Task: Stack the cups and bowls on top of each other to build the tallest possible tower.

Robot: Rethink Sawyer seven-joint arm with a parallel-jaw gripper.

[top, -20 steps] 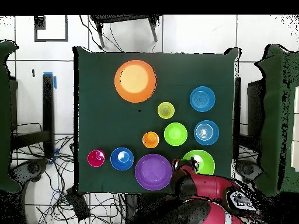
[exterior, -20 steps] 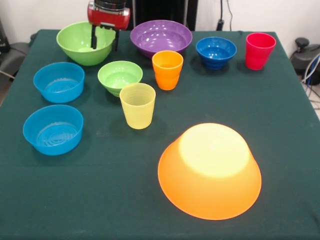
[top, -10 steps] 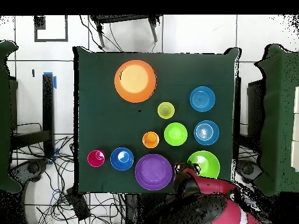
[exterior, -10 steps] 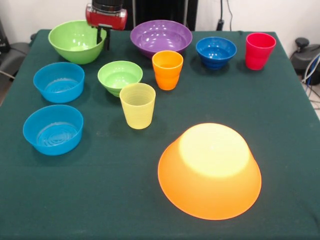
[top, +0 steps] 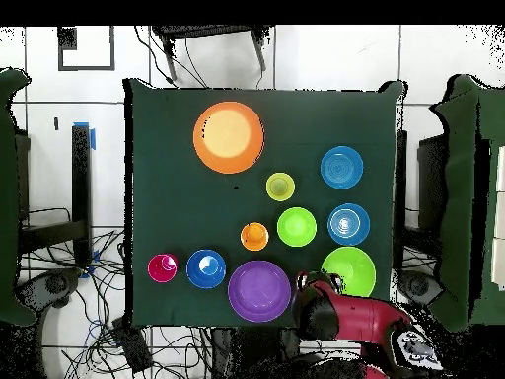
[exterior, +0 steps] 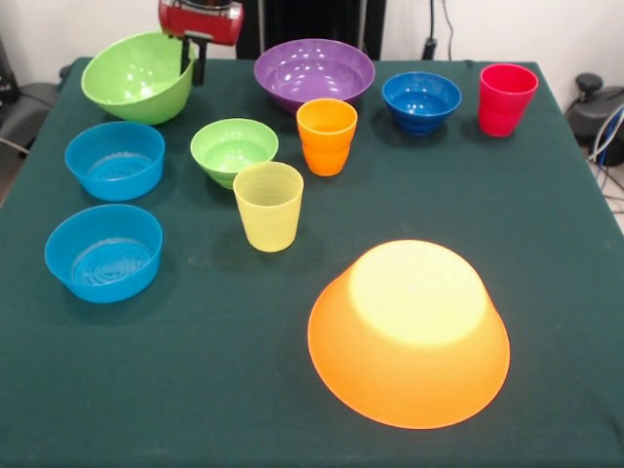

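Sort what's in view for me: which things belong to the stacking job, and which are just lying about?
Job:
big orange bowl, upside down
large green bowl, tilted, at the gripper
purple bowl
dark blue bowl
small green bowl
two light blue bowls
orange cup, yellow cup, red cup

Lying about:
cables on the floor

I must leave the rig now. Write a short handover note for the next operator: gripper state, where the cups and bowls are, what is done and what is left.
Gripper: shut on the rim of the large green bowl, which is tilted and looks partly lifted at the table's back corner.
Base: the huge orange bowl lies upside down at the front, nothing on it.
Other bowls, all upright and apart: large purple bowl, dark blue bowl, small green bowl, two light blue bowls.
Cups upright: orange cup, yellow cup, red cup.
Done: only the base is set.
Left: all the stacking.
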